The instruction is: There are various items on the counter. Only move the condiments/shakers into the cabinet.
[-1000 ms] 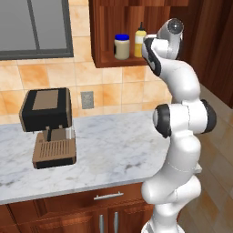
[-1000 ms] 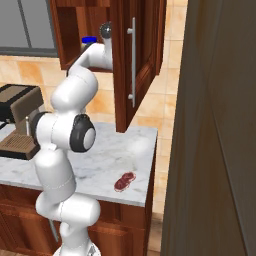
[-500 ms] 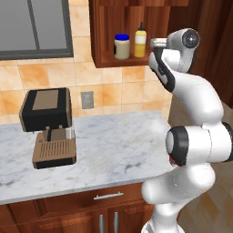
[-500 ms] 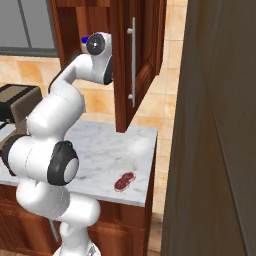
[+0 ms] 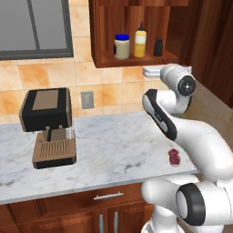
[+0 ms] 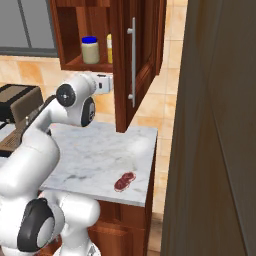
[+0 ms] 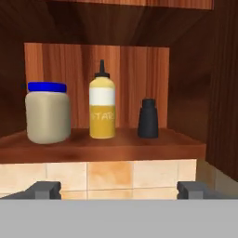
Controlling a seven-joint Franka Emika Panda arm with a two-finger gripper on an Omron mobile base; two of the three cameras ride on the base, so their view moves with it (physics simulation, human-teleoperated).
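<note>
Three condiments stand in a row inside the cabinet (image 5: 105,32): the blue-lidded jar (image 7: 48,113), the yellow squeeze bottle (image 7: 102,107) and the small black shaker (image 7: 148,119); the dark-red lumpy object (image 5: 174,156) lies on the counter (image 5: 118,152). The gripper (image 7: 118,189) hangs released and empty below the shelf. The jar looks heaviest, best held around its body; the bottle probably yields when squeezed; the shaker is light. The cabinet door (image 6: 132,65) hides the shaker in the right base view.

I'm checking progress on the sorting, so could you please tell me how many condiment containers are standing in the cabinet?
3, in a row on the cabinet shelf: the blue-lidded jar at the left, the yellow squeeze bottle in the middle, the small black shaker at the right. None appears hidden.
</note>
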